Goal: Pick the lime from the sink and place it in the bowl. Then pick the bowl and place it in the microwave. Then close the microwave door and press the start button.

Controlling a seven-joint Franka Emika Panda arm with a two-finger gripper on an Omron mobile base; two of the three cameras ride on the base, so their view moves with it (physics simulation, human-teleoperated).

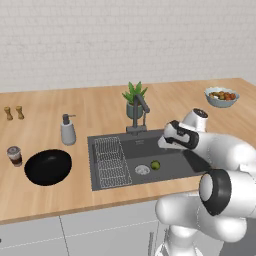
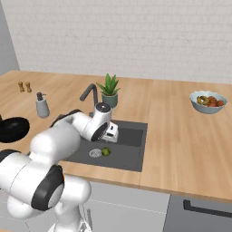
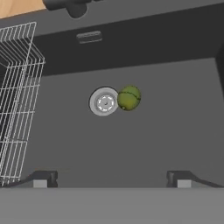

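The lime lies on the floor of the dark sink, touching the right side of the round silver drain. My gripper hangs open above the basin with nothing between its fingertips, the lime ahead of them. From the base, the lime sits below and left of the gripper. The black bowl rests on the counter left of the sink, empty. On the other side, the gripper hovers just above the lime. The microwave and its door are out of view.
A wire rack fills the sink's left part and a dark faucet stands behind the basin. A soap dispenser, a small cup, a potted plant and a pale fruit bowl stand on the wooden counter.
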